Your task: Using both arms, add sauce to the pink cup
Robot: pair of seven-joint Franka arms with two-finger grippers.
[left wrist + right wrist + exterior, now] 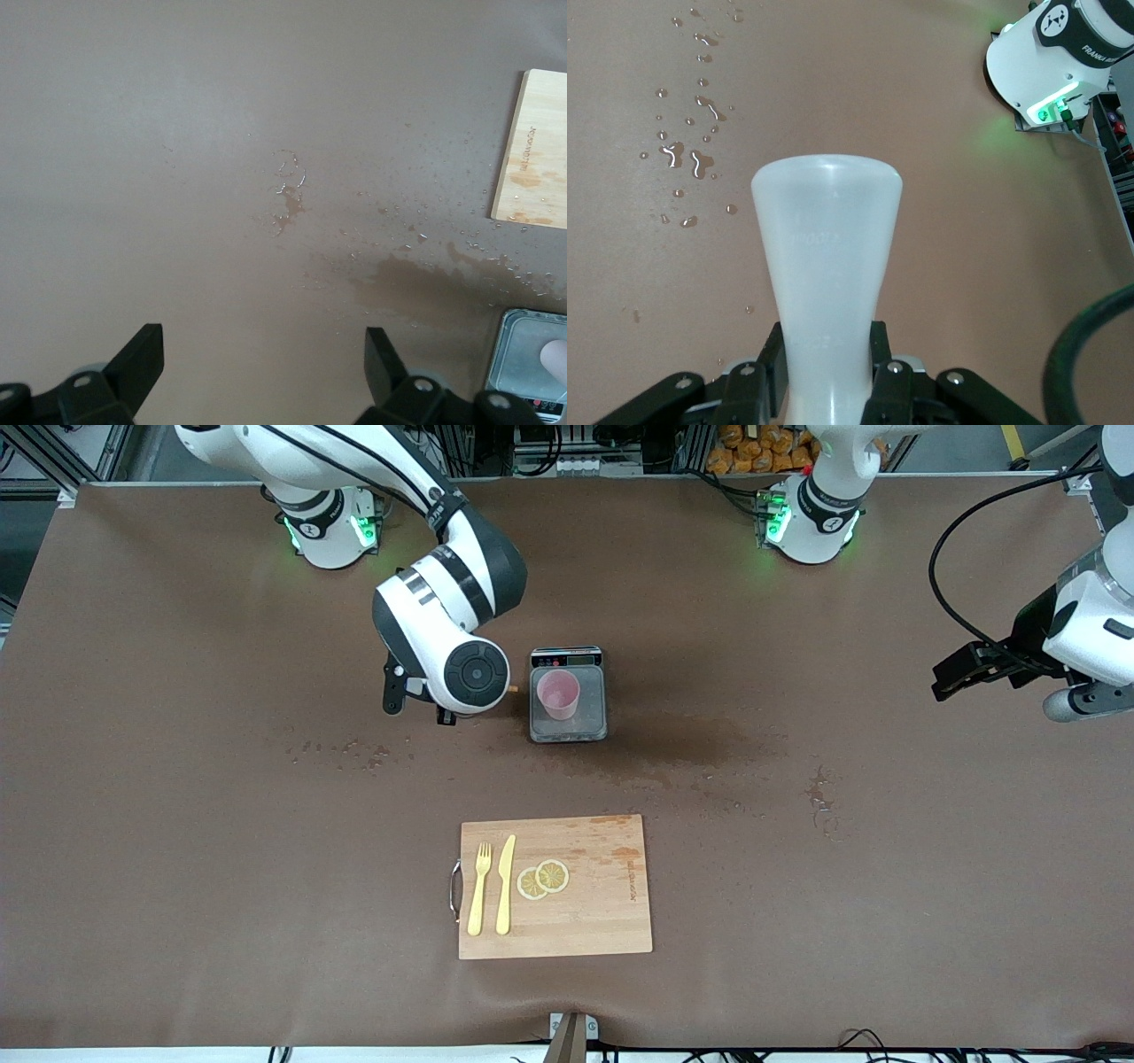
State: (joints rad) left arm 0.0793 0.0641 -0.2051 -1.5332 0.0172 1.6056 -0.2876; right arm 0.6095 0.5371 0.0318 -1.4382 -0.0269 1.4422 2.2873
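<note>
Sauce bottle (827,266): a translucent whitish squeeze container pinched at its narrow part between the fingers (888,372) of the right pincer (443,710), its broad base toward the wrist camera. In the front view only a speck of orange shows by the right arm's wrist, beside the scale.

Counter (177,850), nearest the front camera: a wooden cutting board (602,921) carrying a yellow fork (479,889), a yellow knife (505,884) beside it, and two lemon slices (543,879) overlapping.

Farther from the camera, droplets (350,753) lie at about 10 o'clock from the board, and a dark wet stain (691,748) at about 1 o'clock from it.

Farther still, at the board's 12 o'clock, the pink cup (559,693) stands upright on a grey scale (568,726).

The right pincer is just beside the scale, at the cup's 9 o'clock.

The left pincer (257,372) hangs spread and holding nothing over bare counter toward the left arm's end, at the cup's 3 o'clock, well apart from it.
</note>
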